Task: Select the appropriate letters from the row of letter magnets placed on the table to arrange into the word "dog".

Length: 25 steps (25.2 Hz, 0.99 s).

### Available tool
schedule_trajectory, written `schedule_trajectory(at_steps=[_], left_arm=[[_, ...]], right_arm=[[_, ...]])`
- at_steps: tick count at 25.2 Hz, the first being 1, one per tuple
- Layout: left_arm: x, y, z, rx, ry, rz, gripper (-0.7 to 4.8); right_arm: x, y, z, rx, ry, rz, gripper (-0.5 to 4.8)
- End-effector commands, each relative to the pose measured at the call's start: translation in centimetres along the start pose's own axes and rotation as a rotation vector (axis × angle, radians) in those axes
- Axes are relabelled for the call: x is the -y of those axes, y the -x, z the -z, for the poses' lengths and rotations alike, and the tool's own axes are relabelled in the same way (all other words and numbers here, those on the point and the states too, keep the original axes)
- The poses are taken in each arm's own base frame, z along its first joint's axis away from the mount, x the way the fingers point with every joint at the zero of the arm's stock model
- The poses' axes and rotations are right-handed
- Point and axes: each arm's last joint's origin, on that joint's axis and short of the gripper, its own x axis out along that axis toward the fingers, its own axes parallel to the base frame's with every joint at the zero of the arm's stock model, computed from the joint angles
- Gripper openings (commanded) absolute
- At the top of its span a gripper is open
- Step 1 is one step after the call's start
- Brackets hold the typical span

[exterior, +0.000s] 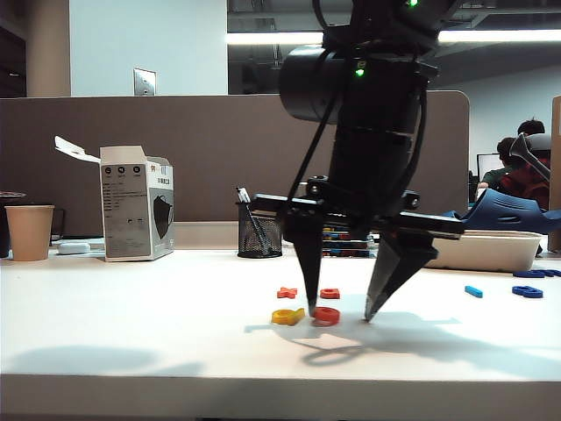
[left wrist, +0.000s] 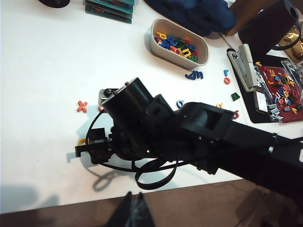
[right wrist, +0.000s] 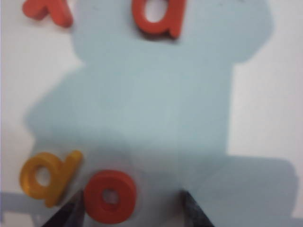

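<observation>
Yellow d (right wrist: pixel 47 177) lies flat on the table (exterior: pixel 131 324); red-orange o (right wrist: pixel 111 196) lies just off it at its 3 o'clock.

The right hand (exterior: pixel 340 311) is spread over the o (exterior: pixel 326 315); d (exterior: pixel 287 316) lies just beside, other letters elsewhere.

Right arm (exterior: pixel 372 123): matte black cylindrical housings, boxy wrist block, two green indicator lights lit. Thin black cables looped along outside. Right gripper (exterior: pixel 340 311): black crossbar carrying two tapered, pointed black fingers (exterior: pixel 307 263). Left gripper (left wrist: pixel 134 213): dark fingertips only, detail indistinct.
</observation>
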Motion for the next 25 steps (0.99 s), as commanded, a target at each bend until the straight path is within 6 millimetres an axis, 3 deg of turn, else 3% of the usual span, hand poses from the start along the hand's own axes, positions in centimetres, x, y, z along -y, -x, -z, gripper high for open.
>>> schedule_trajectory(at_steps=[1,12,14,21,25], left_arm=[[0.0,0.1,-0.1,0.005,0.003,0.007,-0.05],[0.0,0.1,-0.1,0.005,0.003,0.007,-0.05],[0.0,0.1,-0.1,0.005,0.003,0.007,-0.05],[0.0,0.1,-0.1,0.005,0.003,0.007,-0.05],[0.0,0.1,-0.1,0.005,0.003,0.007,-0.05]], right_arm=[[0.9,-0.5,0.7,-0.081,-0.008,0.065,2.65],[1.5,-0.5,0.7,-0.105,-0.022,0.086,2.57],[1.8,-0.5,0.5,-0.108,-0.031,0.091,2.01],[2.0,-0.5,0.4,-0.109,-0.033,0.089,1.98],[2.0,-0.4,0.4,-0.113,-0.031,0.085,2.35]])
